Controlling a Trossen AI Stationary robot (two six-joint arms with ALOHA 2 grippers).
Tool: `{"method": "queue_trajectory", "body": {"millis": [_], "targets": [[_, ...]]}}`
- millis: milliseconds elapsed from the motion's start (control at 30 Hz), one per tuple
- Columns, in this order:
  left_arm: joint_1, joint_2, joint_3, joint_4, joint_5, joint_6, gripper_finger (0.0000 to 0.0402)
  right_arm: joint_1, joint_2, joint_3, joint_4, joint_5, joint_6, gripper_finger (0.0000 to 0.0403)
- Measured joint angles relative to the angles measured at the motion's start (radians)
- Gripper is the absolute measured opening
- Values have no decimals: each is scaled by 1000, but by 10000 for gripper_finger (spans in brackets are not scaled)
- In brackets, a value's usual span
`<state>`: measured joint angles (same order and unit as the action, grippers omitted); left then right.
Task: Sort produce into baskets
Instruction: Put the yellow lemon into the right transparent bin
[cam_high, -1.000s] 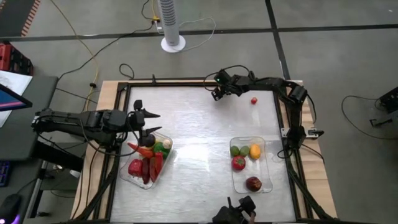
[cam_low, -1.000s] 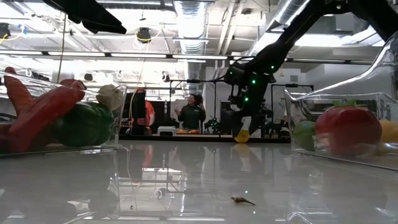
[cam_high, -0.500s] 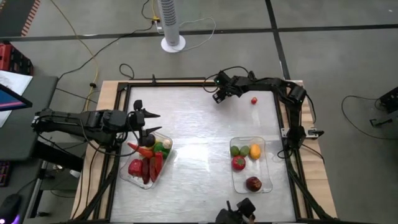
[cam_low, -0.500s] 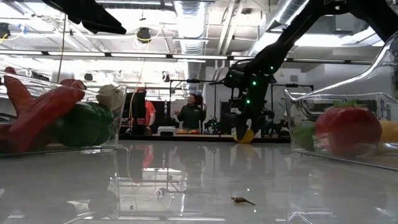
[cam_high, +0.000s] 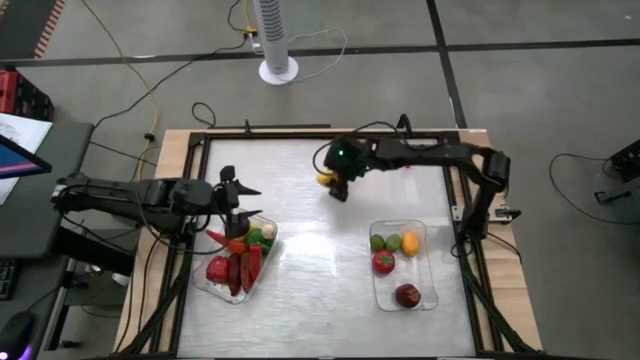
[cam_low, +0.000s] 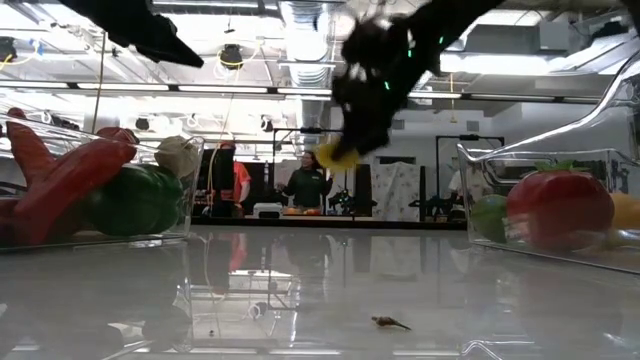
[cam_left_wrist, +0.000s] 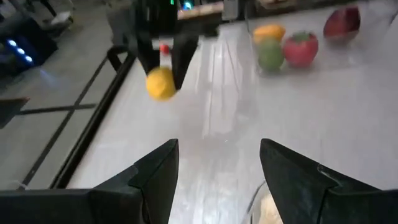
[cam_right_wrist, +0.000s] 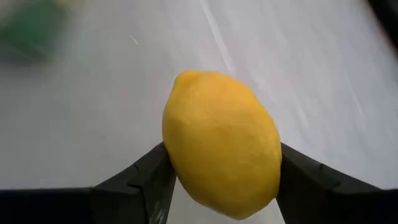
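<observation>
A yellow lemon (cam_right_wrist: 221, 143) hangs above the table's middle, far of centre, with my right gripper (cam_high: 335, 186) shut on it; it also shows in the high view as the lemon (cam_high: 324, 179). The left basket (cam_high: 205, 285) holds red, green, orange and white produce. The right basket (cam_high: 377, 296) holds two green pieces, a yellow, a red and a dark red piece. My left gripper (cam_left_wrist: 217, 168) stands open over the left basket's far end with nothing between its fingers. My right gripper pinches the lemon's two opposite sides (cam_right_wrist: 174, 155) between its two fingers (cam_right_wrist: 140, 180), which lie across the lemon's length. The fingers slant down from the table's right and far side. The lemon is lifted clear of the table (cam_low: 335, 155).
A small red piece (cam_left_wrist: 163, 48) lies near the far right of the table, behind my right gripper. A black frame (cam_high: 200, 150) runs round the tabletop. Bare tabletop (cam_high: 310, 260) lies between the two baskets. People stand in the room beyond the far edge (cam_low: 308, 185).
My right gripper has risen from the far edge with the lemon, which lay on the table before. It has swung toward the table's middle, nearer and a little left, and has rolled. The lemon now hangs clear of the table.
</observation>
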<state>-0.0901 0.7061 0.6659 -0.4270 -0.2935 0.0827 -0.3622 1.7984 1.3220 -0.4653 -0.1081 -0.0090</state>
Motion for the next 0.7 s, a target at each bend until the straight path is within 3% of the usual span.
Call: {"method": "queue_trajectory", "body": {"millis": [200,367,533,700], "targets": [[-2,33,0,0,-44,-83,212,167,-37,0,234,-21,0,251],[-2,11,0,35,26,-145,212,272,-25,-2,282,-30,-7,251],[-2,20,0,-3,105,-211,212,322,-126,0,51,-28,60,251],[-4,20,0,-27,96,-201,212,377,-254,0,-266,0,201,251]]}}
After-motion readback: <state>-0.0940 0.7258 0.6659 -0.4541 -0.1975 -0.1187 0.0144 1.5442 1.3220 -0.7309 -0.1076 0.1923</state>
